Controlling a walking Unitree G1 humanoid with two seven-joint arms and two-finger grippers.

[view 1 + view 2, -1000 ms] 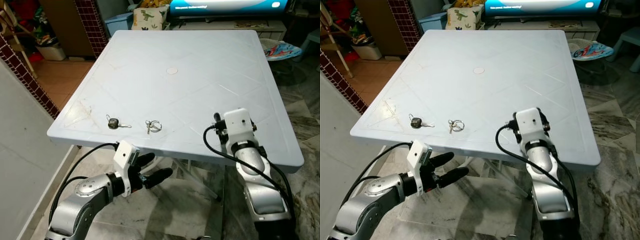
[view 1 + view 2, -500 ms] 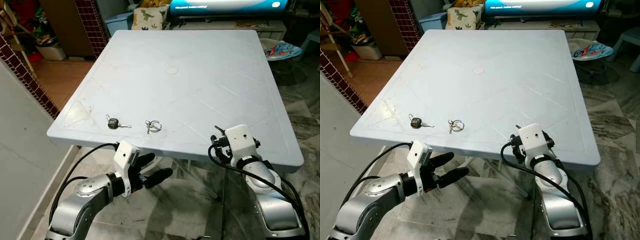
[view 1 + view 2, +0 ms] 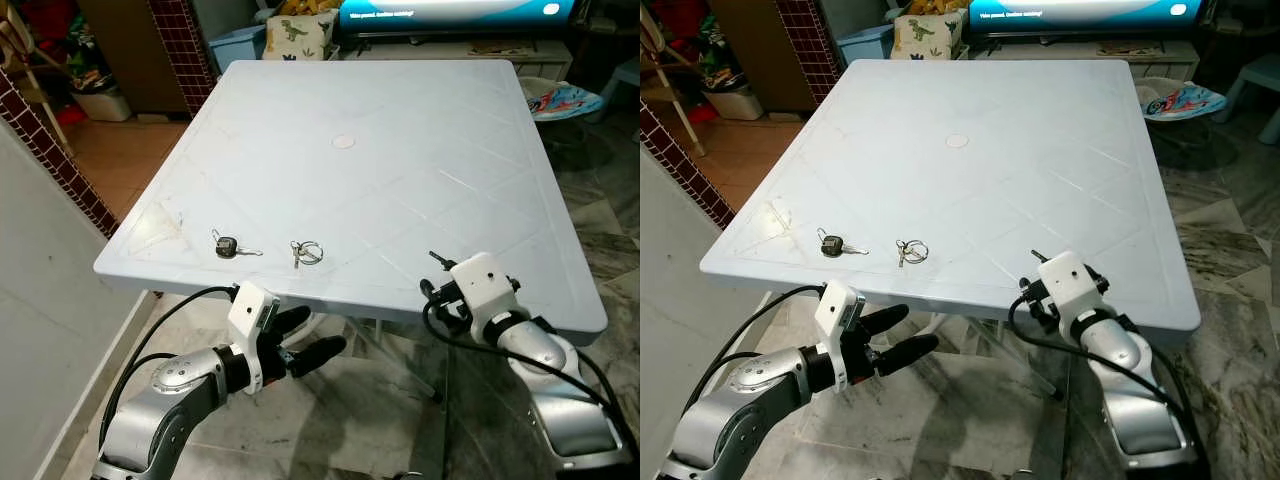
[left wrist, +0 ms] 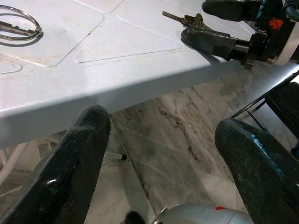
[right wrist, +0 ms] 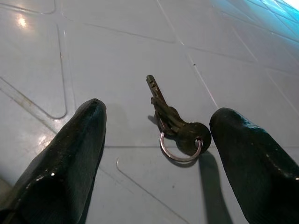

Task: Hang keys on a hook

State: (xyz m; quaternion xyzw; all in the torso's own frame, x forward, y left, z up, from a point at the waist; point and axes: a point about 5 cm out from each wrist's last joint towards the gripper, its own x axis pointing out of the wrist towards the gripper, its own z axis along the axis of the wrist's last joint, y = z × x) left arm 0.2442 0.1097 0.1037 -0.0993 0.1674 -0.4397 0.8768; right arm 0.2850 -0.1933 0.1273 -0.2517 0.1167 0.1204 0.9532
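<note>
Right hand (image 5: 154,154) (wide open, empty) flanks keys (image 5: 175,128) near the table (image 3: 380,150) edge

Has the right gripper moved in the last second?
Yes. The right gripper has come down to the table at its near edge, fingers open around the keys.

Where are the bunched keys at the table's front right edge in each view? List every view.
Left eye view: keys lower right, at the table edge.
Right eye view: lower middle, same edge.
Left wrist view: top of picture, right of middle.
Right wrist view: centre.
Shared landmark: the white table.
</note>
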